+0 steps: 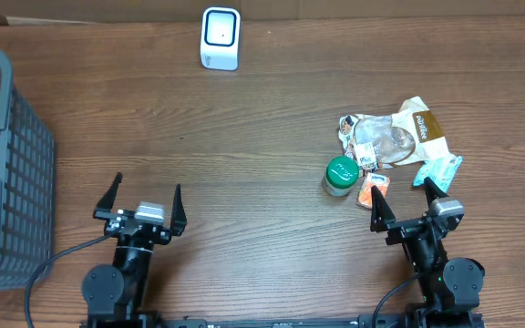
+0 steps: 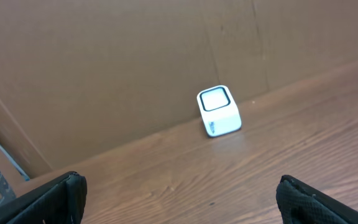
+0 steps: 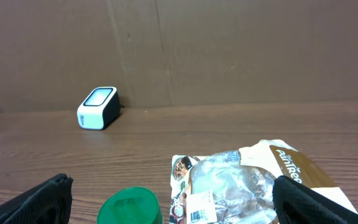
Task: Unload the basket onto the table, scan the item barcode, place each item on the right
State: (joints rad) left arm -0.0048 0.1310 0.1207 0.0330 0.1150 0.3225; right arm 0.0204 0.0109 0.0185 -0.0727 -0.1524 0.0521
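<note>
Wide bare bench lies between the one white scanner at the far edge and the two hands at the near edge. One grey basket fills the left edge. Four items cluster at right, just far of the right hand: snack pouch, green-lidded jar, orange packet and teal packet. The left hand and the right hand both stand spread apart, holding nothing.

Left claw, right claw spread, seemingly empty.

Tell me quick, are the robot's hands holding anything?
Left gripper: open, holding nothing.
Right gripper: open, holding nothing.
</note>
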